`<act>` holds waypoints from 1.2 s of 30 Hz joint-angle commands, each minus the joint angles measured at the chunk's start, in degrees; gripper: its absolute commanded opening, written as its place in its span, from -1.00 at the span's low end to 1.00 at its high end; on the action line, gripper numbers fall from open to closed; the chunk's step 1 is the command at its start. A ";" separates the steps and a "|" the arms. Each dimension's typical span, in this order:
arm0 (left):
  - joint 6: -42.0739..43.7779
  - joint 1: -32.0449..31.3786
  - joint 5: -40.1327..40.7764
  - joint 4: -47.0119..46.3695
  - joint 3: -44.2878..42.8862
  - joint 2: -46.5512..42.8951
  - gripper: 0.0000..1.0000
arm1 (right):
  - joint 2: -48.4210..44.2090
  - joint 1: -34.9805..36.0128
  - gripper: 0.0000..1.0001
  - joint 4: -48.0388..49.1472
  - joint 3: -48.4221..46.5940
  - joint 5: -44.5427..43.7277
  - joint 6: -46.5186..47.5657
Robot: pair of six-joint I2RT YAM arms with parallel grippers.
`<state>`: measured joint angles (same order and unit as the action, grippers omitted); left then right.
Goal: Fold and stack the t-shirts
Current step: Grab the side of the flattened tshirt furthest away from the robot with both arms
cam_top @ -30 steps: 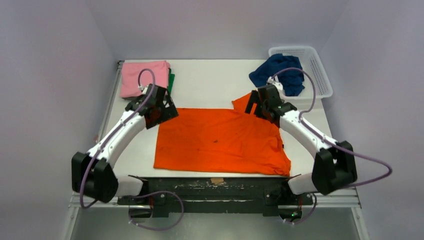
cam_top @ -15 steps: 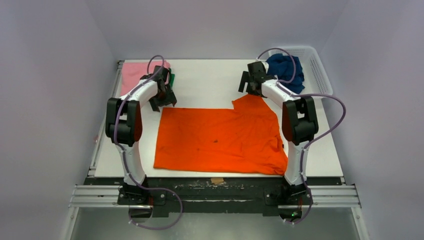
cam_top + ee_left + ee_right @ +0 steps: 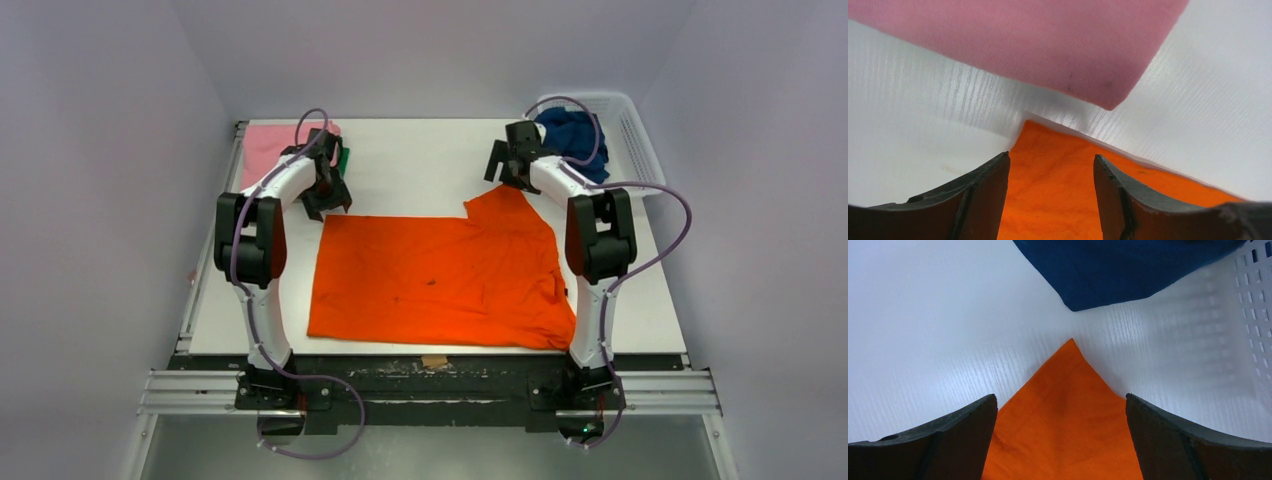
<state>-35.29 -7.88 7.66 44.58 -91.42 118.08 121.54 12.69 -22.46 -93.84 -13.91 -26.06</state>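
Note:
The bright orange t-shirt (image 3: 440, 280) lies spread flat on the table, with one sleeve pointing to the far right. My left gripper (image 3: 328, 200) is open over its far left corner (image 3: 1053, 180); the corner lies between the jaws (image 3: 1052, 160). My right gripper (image 3: 505, 172) is open over the far right sleeve tip (image 3: 1068, 410), which lies between its jaws (image 3: 1061, 400). A folded pink t-shirt (image 3: 265, 145) lies at the far left, its corner (image 3: 1048, 45) just beyond the left gripper. A dark green t-shirt (image 3: 343, 158) peeks out under it. The navy t-shirt (image 3: 572, 130) sits in the basket and shows in the right wrist view (image 3: 1118, 270).
The white mesh basket (image 3: 632, 135) stands at the far right corner, its wall (image 3: 1248, 315) close to the right gripper. The white table (image 3: 420, 160) shows bare between the two grippers. Both arms reach far forward along the table's sides.
Both arms have stretched a little farther forward and come down at the shirt's far edge. In the last half second they shifted only slightly. The shirt lies as before.

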 commanded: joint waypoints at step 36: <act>-6.90 -0.29 -3.19 3.85 -2.10 -0.75 0.18 | -12.38 -3.63 0.77 -7.85 25.25 -0.43 1.13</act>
<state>-40.10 -7.92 4.89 47.62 -91.50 118.08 105.89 12.38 -24.95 -67.90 -9.19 -25.47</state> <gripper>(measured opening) 0.589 0.881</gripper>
